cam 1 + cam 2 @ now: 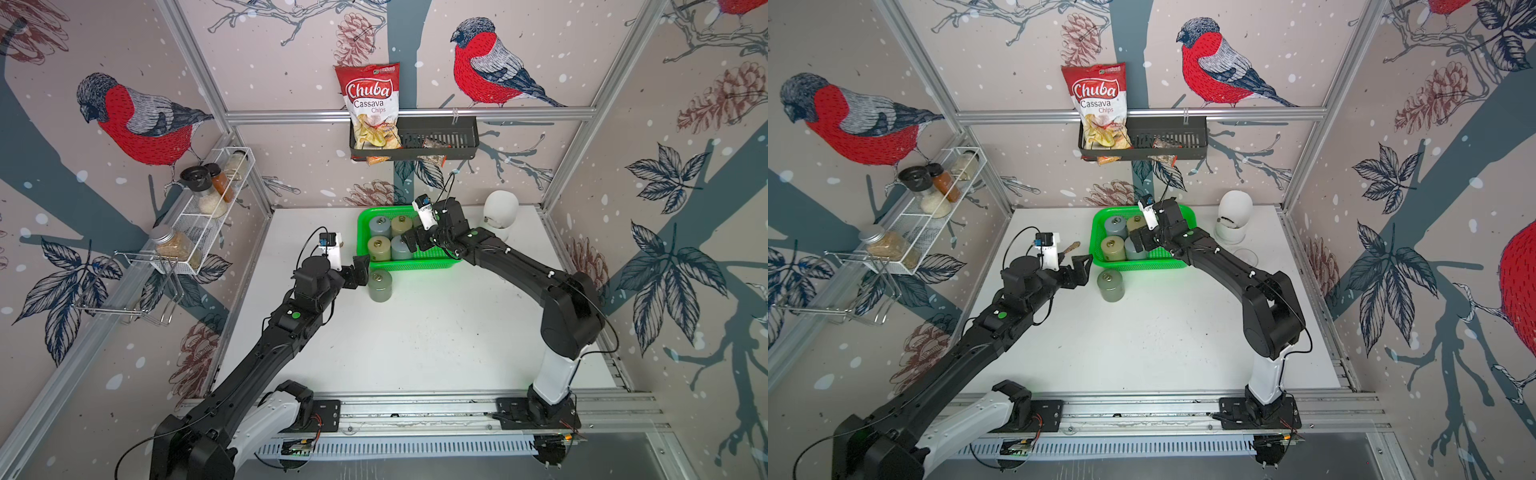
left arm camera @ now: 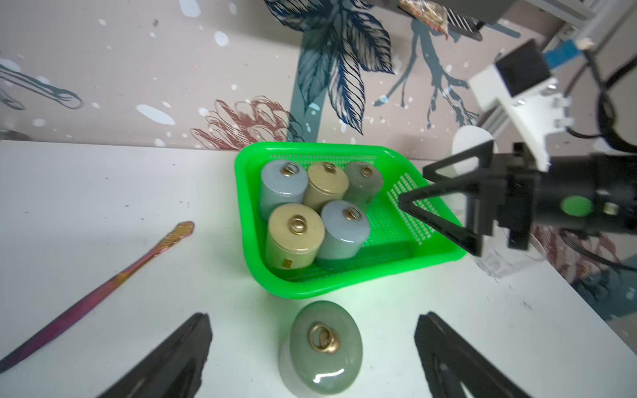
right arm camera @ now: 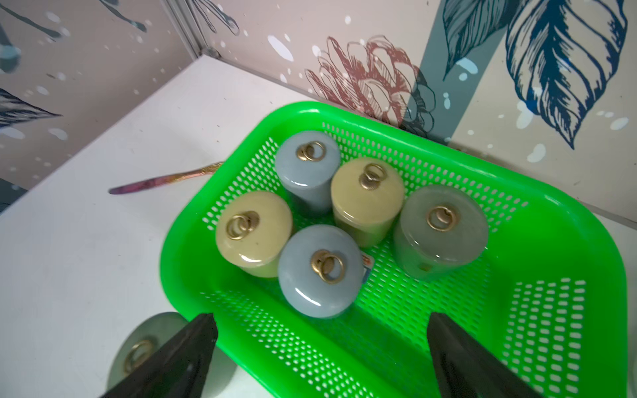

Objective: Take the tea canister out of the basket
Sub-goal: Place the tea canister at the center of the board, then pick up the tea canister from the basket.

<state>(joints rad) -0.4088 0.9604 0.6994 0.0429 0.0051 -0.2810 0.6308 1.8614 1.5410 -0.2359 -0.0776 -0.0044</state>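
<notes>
The bright green basket point(image 1: 409, 264) point(image 1: 1142, 264) point(image 2: 248, 220) point(image 3: 179, 248) stands at the back of the table. Several round tea canisters with brass ring lids stand upright in it: grey-blue point(image 3: 320, 272), tan point(image 3: 253, 232) and grey-green point(image 3: 439, 231). One more grey-green tea canister point(image 1: 380, 285) point(image 1: 1110, 285) point(image 2: 325, 348) stands on the table just in front of the basket. My left gripper point(image 1: 362, 270) point(image 2: 313, 316) is open, its fingers higher than that canister and apart from it. My right gripper point(image 1: 411, 240) point(image 2: 413, 187) point(image 3: 320, 316) hangs open over the basket's near right part, holding nothing.
An iridescent table knife lies on the table left of the basket. A white domed object point(image 1: 500, 212) stands at the back right. A black shelf basket point(image 1: 453, 143) with a chips bag hangs on the back wall; a white wire rack point(image 1: 208, 224) with jars lines the left wall.
</notes>
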